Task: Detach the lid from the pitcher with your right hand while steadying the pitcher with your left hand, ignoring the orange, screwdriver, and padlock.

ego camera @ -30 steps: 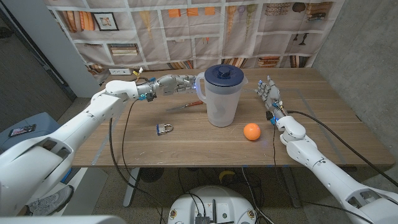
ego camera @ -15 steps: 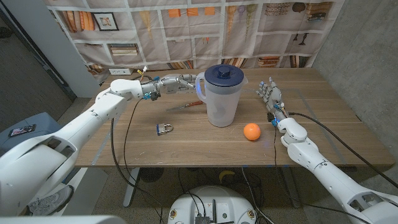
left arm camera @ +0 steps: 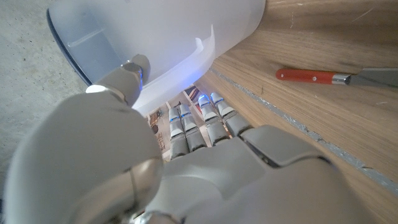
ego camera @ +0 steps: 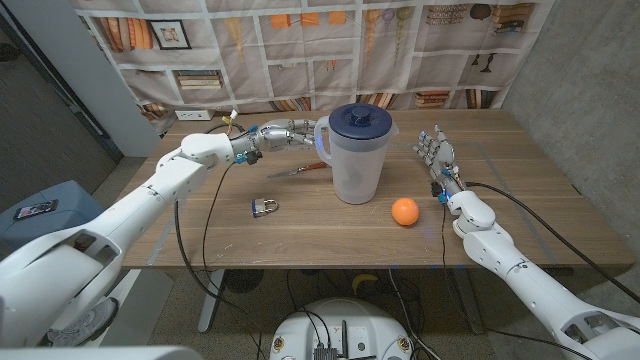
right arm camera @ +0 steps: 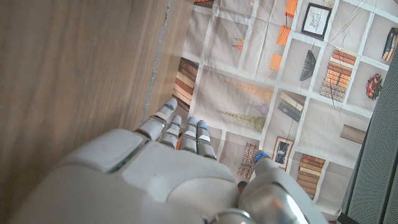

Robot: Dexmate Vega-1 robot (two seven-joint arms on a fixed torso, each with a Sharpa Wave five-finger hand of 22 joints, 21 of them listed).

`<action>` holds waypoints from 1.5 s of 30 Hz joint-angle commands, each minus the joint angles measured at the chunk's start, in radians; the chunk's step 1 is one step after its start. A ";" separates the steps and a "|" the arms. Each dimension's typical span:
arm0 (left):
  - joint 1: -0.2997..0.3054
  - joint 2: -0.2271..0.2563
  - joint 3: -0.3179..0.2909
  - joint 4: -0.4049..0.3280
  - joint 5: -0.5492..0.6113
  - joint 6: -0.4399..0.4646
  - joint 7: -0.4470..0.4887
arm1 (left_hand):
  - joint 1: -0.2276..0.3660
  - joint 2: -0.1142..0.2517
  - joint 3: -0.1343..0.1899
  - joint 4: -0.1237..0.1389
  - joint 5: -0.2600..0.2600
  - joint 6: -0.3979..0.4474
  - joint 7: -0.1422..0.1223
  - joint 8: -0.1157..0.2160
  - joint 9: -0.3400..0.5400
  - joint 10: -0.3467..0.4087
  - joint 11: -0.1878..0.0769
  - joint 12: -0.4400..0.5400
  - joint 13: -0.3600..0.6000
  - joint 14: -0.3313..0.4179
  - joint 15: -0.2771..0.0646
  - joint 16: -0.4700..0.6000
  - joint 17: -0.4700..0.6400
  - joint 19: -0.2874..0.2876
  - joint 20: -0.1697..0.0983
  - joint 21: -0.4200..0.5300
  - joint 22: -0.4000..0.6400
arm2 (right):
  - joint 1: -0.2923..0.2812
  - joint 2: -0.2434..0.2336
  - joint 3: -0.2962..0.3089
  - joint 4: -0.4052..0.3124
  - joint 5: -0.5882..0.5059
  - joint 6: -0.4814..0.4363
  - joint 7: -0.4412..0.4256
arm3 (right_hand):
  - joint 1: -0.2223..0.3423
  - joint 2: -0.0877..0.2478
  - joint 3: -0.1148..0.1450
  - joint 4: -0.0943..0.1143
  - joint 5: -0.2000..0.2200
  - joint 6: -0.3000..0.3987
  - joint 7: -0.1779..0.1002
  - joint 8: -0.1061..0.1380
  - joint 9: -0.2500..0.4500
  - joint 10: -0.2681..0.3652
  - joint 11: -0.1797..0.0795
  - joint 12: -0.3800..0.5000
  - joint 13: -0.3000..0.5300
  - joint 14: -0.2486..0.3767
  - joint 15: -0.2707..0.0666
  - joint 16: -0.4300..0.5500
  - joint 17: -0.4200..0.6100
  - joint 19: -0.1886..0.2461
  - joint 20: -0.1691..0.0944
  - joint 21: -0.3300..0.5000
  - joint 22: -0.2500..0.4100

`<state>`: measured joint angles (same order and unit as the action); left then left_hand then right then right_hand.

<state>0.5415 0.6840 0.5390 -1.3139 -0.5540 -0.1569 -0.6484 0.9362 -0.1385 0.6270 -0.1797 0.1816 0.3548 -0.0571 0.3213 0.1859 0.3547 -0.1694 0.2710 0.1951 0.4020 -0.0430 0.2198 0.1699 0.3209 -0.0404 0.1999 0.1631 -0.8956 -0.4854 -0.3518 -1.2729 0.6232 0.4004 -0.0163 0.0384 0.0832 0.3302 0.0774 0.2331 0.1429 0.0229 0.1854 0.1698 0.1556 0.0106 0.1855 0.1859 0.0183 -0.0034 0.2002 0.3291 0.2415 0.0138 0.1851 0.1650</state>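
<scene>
The translucent white pitcher (ego camera: 355,160) stands upright at mid-table with its dark blue lid (ego camera: 360,121) on top. My left hand (ego camera: 284,133) reaches in from the left with fingers stretched out, their tips at the pitcher's handle (ego camera: 322,141). In the left wrist view the left hand (left arm camera: 161,162) has its thumb beside the pitcher (left arm camera: 155,37) wall and holds nothing. My right hand (ego camera: 435,153) stands to the right of the pitcher, apart from it, fingers spread and empty. The right wrist view shows this right hand (right arm camera: 161,168) against the printed backdrop.
A red-handled screwdriver (ego camera: 297,170) lies just left of the pitcher, also seen as the screwdriver (left arm camera: 308,76) in the left wrist view. A padlock (ego camera: 264,207) lies nearer the front left. An orange (ego camera: 404,211) sits front right of the pitcher. A printed backdrop (ego camera: 320,50) hangs behind the table.
My left arm has swung inward and the hand has crept a little closer to the pitcher's handle. The right hand has barely moved.
</scene>
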 commanded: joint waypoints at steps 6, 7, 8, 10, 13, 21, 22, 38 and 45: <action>0.054 -0.016 -0.015 -0.047 0.014 0.005 0.156 | 0.042 -0.008 -0.074 0.005 -0.005 0.103 -0.015 0.008 -0.003 0.117 -0.018 0.013 -0.007 0.103 -0.150 0.002 -0.001 0.094 -0.084 0.011 0.004 | -0.001 0.002 0.003 0.009 0.006 0.005 0.004 | -0.003 0.016 0.005 0.005 0.006 0.011 -0.001 0.005 0.005 0.008 -0.001 0.011 0.003 0.006 0.004 0.007 -0.003 0.003 0.017 0.006 0.004; 0.055 -0.019 -0.015 -0.046 0.013 0.004 0.160 | 0.046 -0.007 -0.085 0.006 -0.004 0.122 -0.012 0.009 -0.003 0.138 -0.015 0.015 -0.008 0.117 -0.153 0.001 -0.001 0.100 -0.086 0.010 0.004 | -0.001 0.002 0.004 0.008 0.006 0.005 0.004 | -0.003 0.016 0.005 0.005 0.006 0.011 -0.001 0.005 0.005 0.008 -0.003 0.011 0.003 0.006 0.004 0.007 -0.003 0.003 0.018 0.006 0.004; 0.056 -0.022 -0.016 -0.046 0.009 0.009 0.163 | 0.048 -0.007 -0.090 0.006 -0.004 0.130 -0.012 0.009 -0.004 0.142 -0.015 0.013 -0.009 0.124 -0.154 0.001 -0.001 0.105 -0.089 0.010 0.004 | -0.001 0.001 0.004 0.008 0.006 0.005 0.003 | -0.003 0.016 0.005 0.005 0.006 0.011 -0.002 0.005 0.005 0.009 -0.003 0.011 0.003 0.006 0.003 0.007 -0.003 0.003 0.019 0.006 0.004; 0.055 -0.026 -0.013 -0.043 0.009 0.007 0.164 | 0.059 -0.004 -0.109 0.007 -0.003 0.164 -0.011 0.009 -0.005 0.176 -0.025 0.013 -0.010 0.150 -0.159 -0.002 -0.001 0.124 -0.096 0.009 0.005 | -0.003 0.001 0.005 0.007 0.006 0.006 0.003 | -0.003 0.017 0.006 0.005 0.006 0.012 -0.003 0.005 0.005 0.009 -0.003 0.011 0.003 0.006 0.003 0.007 -0.004 0.003 0.021 0.006 0.004; 0.055 -0.028 -0.011 -0.042 0.001 0.015 0.160 | 0.072 0.000 -0.135 0.009 -0.003 0.217 -0.005 0.011 -0.006 0.220 -0.024 0.012 -0.013 0.184 -0.166 -0.005 -0.001 0.149 -0.117 0.009 0.005 | -0.007 -0.001 0.007 0.002 0.006 0.005 0.000 | -0.003 0.017 0.006 0.005 0.006 0.013 -0.004 0.005 0.005 0.009 -0.004 0.011 0.003 0.007 0.003 0.007 -0.005 0.004 0.021 0.006 0.004; 0.060 -0.036 -0.011 -0.042 -0.003 0.016 0.174 | 0.094 0.018 -0.174 0.013 -0.003 0.298 -0.002 0.008 -0.007 0.301 -0.014 0.010 -0.016 0.254 -0.174 -0.002 0.002 0.178 -0.145 0.005 0.006 | -0.017 -0.005 0.011 -0.009 0.008 0.001 -0.008 | -0.002 0.018 0.008 0.006 0.006 0.014 -0.006 0.005 0.006 0.011 -0.005 0.011 0.003 0.008 0.003 0.007 -0.007 0.005 0.026 0.006 0.004; 0.061 -0.035 -0.012 -0.045 -0.003 0.020 0.177 | 0.095 0.018 -0.178 0.013 -0.003 0.305 -0.003 0.008 -0.007 0.308 -0.017 0.009 -0.016 0.258 -0.174 -0.003 0.002 0.181 -0.147 0.005 0.006 | -0.017 -0.006 0.011 -0.009 0.008 0.001 -0.008 | -0.002 0.018 0.008 0.006 0.006 0.015 -0.006 0.005 0.006 0.011 -0.005 0.011 0.003 0.009 0.003 0.008 -0.007 0.006 0.026 0.006 0.004; 0.066 -0.043 -0.011 -0.050 -0.014 0.026 0.186 | 0.142 0.087 -0.213 0.016 -0.002 0.429 -0.005 -0.011 -0.008 0.427 -0.016 -0.002 -0.014 0.357 -0.185 -0.005 0.003 0.222 -0.168 0.004 0.008 | -0.020 -0.008 0.015 -0.007 0.015 -0.001 -0.005 | 0.000 0.021 0.011 0.007 0.007 0.018 -0.007 0.005 0.006 0.012 -0.003 0.011 0.004 0.010 0.001 0.008 -0.011 0.006 0.028 0.006 0.004; 0.069 -0.043 -0.012 -0.059 -0.016 0.033 0.194 | 0.153 0.107 -0.222 0.017 -0.002 0.470 -0.005 -0.020 -0.008 0.471 -0.020 -0.005 -0.013 0.382 -0.184 -0.012 0.000 0.237 -0.168 0.006 0.010 | -0.025 -0.007 0.017 -0.006 0.018 0.001 -0.005 | 0.001 0.022 0.013 0.007 0.007 0.019 -0.007 0.005 0.006 0.013 -0.003 0.010 0.004 0.012 0.003 0.009 -0.013 0.008 0.029 0.007 0.005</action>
<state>0.6062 0.6432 0.5262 -1.3632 -0.5640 -0.1328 -0.4638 1.0835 -0.0454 0.4070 -0.1659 0.1769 0.8114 -0.0642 0.3095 0.1768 0.8075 -0.1875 0.2661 0.1795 0.7727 -0.0823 0.2129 0.1696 0.5491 -0.0501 0.2026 0.1704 -0.9146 -0.4920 -0.3379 -1.2797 0.6366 0.4008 -0.0218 0.0384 0.0832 0.3371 0.0844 0.2331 0.1499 0.0158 0.1854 0.1697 0.1625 0.0035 0.1925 0.1861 0.0217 0.0001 0.2001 0.3152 0.2480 0.0341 0.1851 0.1650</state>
